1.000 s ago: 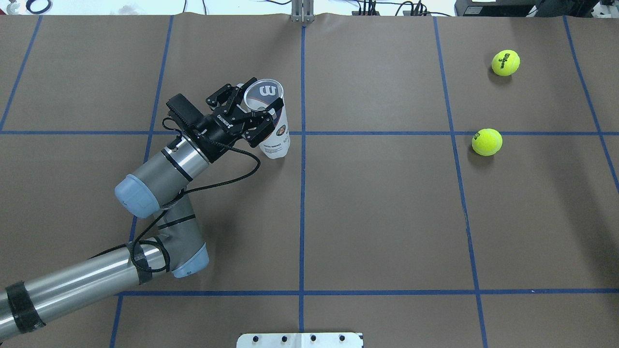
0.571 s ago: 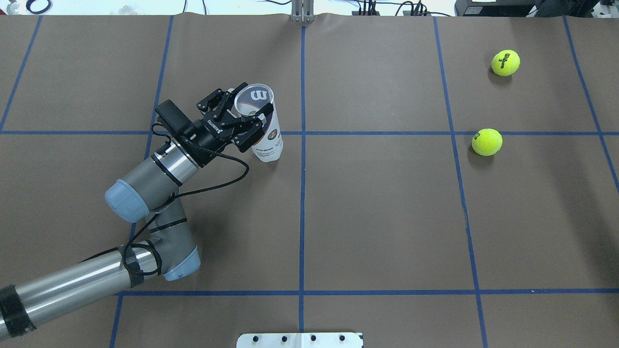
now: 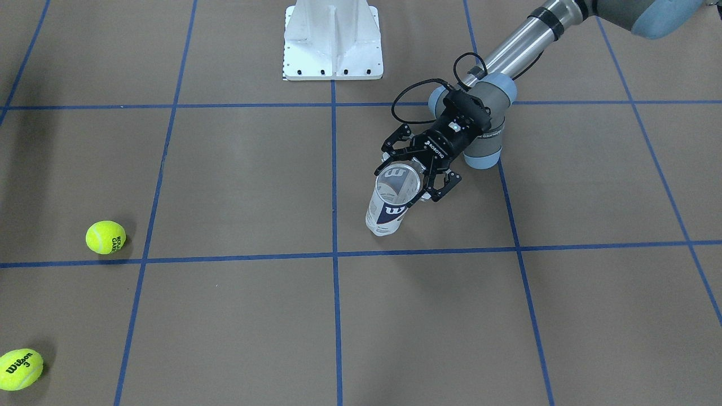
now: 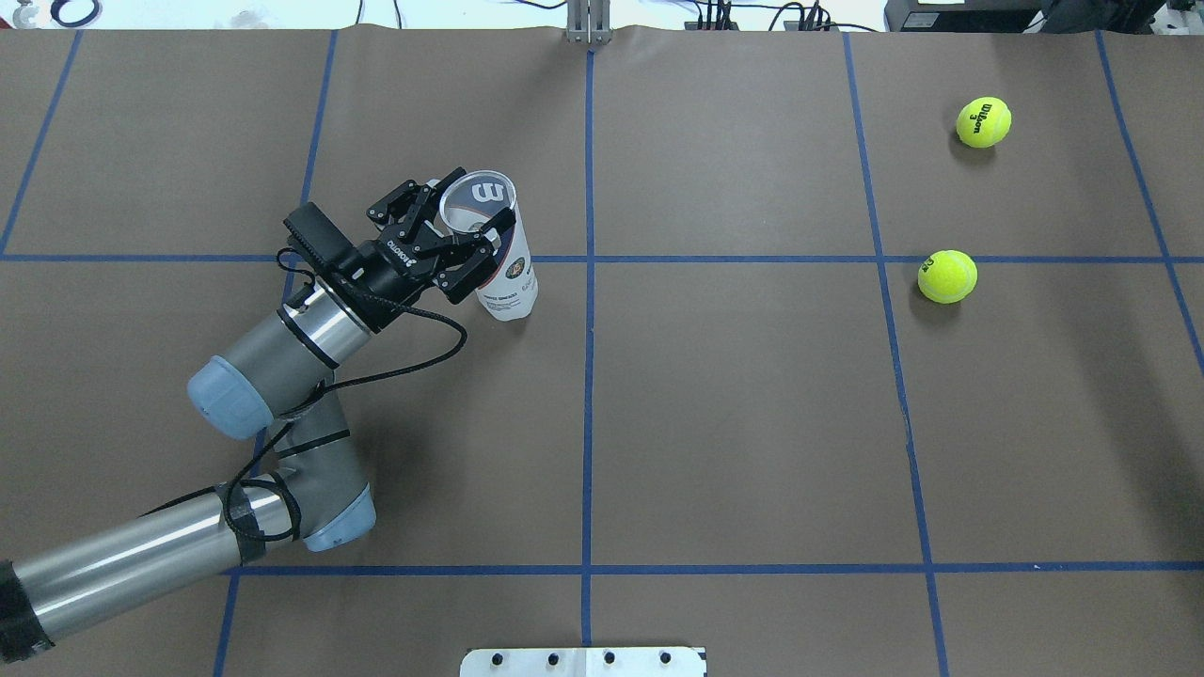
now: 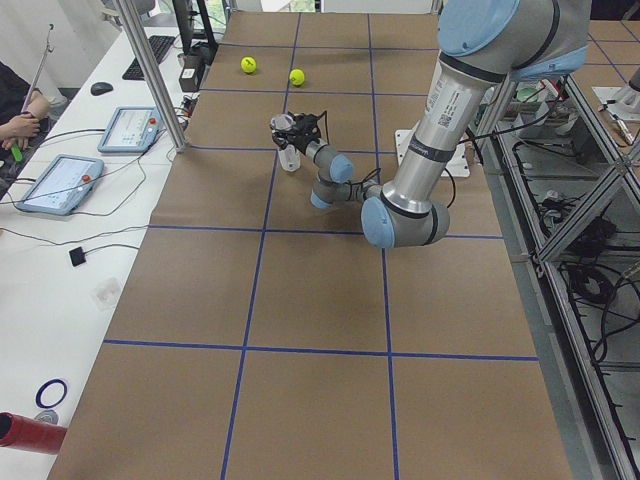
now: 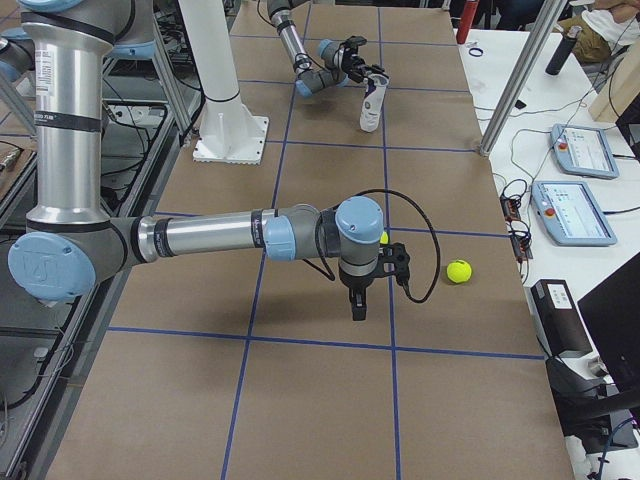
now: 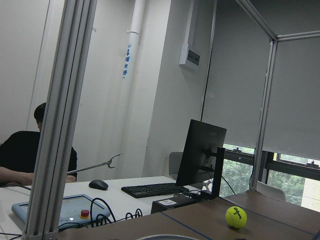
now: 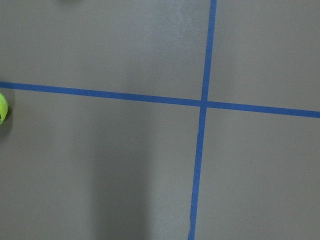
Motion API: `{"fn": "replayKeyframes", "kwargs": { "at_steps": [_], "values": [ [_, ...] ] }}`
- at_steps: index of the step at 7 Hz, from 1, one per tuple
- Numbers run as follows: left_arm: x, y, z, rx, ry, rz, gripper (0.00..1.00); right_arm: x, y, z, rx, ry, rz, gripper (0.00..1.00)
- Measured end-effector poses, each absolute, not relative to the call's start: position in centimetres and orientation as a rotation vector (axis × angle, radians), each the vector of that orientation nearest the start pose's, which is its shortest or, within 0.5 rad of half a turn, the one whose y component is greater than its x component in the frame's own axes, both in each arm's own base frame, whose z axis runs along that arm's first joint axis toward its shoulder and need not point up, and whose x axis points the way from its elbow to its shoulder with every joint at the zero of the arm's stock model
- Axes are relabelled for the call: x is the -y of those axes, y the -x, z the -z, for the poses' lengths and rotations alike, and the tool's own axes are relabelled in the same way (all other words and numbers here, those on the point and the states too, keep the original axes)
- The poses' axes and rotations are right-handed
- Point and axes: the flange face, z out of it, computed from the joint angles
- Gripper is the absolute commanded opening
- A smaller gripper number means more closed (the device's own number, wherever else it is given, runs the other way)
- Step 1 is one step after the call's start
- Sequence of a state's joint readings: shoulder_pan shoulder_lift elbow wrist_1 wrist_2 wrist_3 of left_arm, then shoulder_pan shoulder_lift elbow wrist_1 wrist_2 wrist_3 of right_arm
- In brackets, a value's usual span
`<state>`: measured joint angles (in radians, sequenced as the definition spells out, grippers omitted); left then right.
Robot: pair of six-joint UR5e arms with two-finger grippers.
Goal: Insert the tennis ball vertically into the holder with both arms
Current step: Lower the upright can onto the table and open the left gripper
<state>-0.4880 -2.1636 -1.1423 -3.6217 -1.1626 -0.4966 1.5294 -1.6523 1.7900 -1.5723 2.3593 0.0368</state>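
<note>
In the overhead view's upper left, the left end effector (image 4: pixel 470 216) grips the upright holder (image 4: pixel 505 280) just under its rim, likely light, slick and crushable; the right end effector (image 6: pixel 357 306) I cannot tell.

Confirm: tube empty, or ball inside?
Empty. The overhead view looks into the tube: only clear wall and label. The near ball and far ball lie on the table.

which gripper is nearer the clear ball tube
Left. The left gripper grips the holder near its open top; the right gripper hangs far off, by a tennis ball.
</note>
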Motion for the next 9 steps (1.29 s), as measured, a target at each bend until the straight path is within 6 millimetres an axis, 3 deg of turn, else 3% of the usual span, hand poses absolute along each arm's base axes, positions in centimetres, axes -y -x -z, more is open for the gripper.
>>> {"fn": "replayKeyframes", "kwargs": {
  "at_steps": [4, 9],
  "values": [
    [44.9, -47.8, -31.2, -1.380, -1.674, 0.122, 0.99, 46.4, -4.3, -58.7, 0.792, -0.100, 0.059, 0.99],
    [44.0, -44.9, -26.9, -1.426, -1.694, 0.118, 0.99, 46.5, -4.3, -58.0, 0.792, -0.111, 0.063, 0.99]
  ]
}}
